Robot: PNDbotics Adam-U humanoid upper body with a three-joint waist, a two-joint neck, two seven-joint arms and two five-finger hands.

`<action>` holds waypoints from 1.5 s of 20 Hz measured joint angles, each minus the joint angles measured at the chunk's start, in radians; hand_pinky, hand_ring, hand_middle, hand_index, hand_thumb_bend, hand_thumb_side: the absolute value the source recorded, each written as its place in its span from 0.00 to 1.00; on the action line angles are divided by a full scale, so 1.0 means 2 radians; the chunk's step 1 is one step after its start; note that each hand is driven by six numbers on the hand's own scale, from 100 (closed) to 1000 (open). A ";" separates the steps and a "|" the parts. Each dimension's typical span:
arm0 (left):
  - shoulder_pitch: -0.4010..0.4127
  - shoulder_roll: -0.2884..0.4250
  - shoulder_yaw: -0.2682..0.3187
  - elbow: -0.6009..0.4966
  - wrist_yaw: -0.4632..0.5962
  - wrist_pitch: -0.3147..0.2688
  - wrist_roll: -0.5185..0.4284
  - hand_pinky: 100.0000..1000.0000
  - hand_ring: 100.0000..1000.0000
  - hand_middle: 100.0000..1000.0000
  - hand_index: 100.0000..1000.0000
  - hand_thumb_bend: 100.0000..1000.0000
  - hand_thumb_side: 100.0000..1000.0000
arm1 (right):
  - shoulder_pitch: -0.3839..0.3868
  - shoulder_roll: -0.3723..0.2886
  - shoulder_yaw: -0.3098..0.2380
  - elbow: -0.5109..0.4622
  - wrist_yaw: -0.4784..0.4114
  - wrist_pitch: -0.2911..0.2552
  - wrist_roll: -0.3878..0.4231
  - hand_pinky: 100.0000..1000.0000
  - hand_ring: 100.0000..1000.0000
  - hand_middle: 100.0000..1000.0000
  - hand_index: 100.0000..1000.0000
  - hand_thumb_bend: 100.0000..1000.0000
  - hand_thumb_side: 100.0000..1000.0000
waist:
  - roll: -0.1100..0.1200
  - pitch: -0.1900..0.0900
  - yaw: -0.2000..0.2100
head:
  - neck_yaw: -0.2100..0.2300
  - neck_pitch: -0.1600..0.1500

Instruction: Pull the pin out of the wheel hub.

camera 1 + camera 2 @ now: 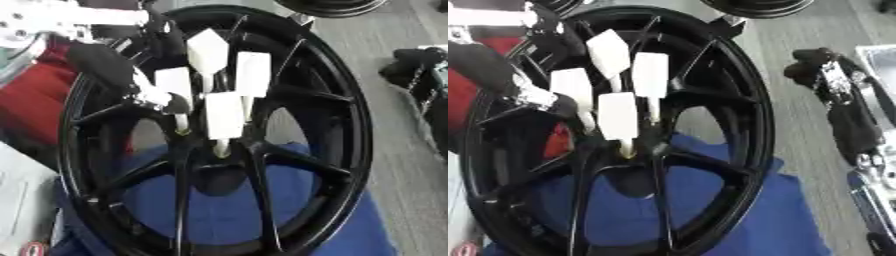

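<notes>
**Four white pins in hub**

Black wheel hub [219, 150] lies on blue cloth [219, 210]. Left hand [157, 97] fingers pinch the leftmost pin [175, 85]. Right hand [820, 67] beside the wheel, fingers mostly open, holding nothing.

wheel hub [337, 130] rim cut off at bottom edge, left hand [166, 100] fingers blurred beside white pins [224, 116]

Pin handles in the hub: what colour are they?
White, thick block-shaped pin handles standing against the black wheel hub; clearest in the left eye view.
</notes>
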 measured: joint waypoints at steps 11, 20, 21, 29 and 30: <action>-0.006 -0.012 -0.009 0.010 -0.035 -0.016 -0.016 0.79 0.73 0.69 0.79 0.52 0.42 | -0.004 0.004 0.001 0.000 0.002 0.002 0.000 0.85 0.74 0.58 0.73 0.00 0.82 | 0.001 0.005 -0.002 | -0.005 -0.017; -0.008 -0.014 -0.013 0.012 -0.065 -0.017 -0.017 0.74 0.64 0.57 0.68 0.39 0.31 | -0.004 0.004 0.003 0.000 0.002 0.004 -0.001 0.85 0.74 0.58 0.73 0.00 0.82 | 0.003 0.005 -0.002 | -0.004 -0.019; -0.008 -0.015 -0.014 0.012 -0.068 -0.017 -0.017 0.73 0.63 0.55 0.66 0.37 0.30 | -0.004 0.004 0.003 0.000 0.002 0.004 -0.001 0.85 0.74 0.57 0.73 0.00 0.82 | 0.003 0.005 -0.002 | -0.004 -0.019; -0.009 -0.018 -0.015 0.008 -0.068 -0.018 -0.018 0.68 0.55 0.42 0.47 0.21 0.22 | -0.004 0.005 0.003 0.000 0.002 0.005 -0.002 0.85 0.74 0.57 0.73 0.00 0.82 | 0.003 0.005 -0.002 | 0.000 -0.019; -0.009 -0.018 -0.015 0.007 -0.068 -0.018 -0.018 0.67 0.54 0.40 0.44 0.20 0.22 | -0.004 0.005 0.003 0.000 0.002 0.005 -0.002 0.85 0.74 0.58 0.73 0.00 0.82 | 0.002 0.005 -0.002 | 0.000 -0.019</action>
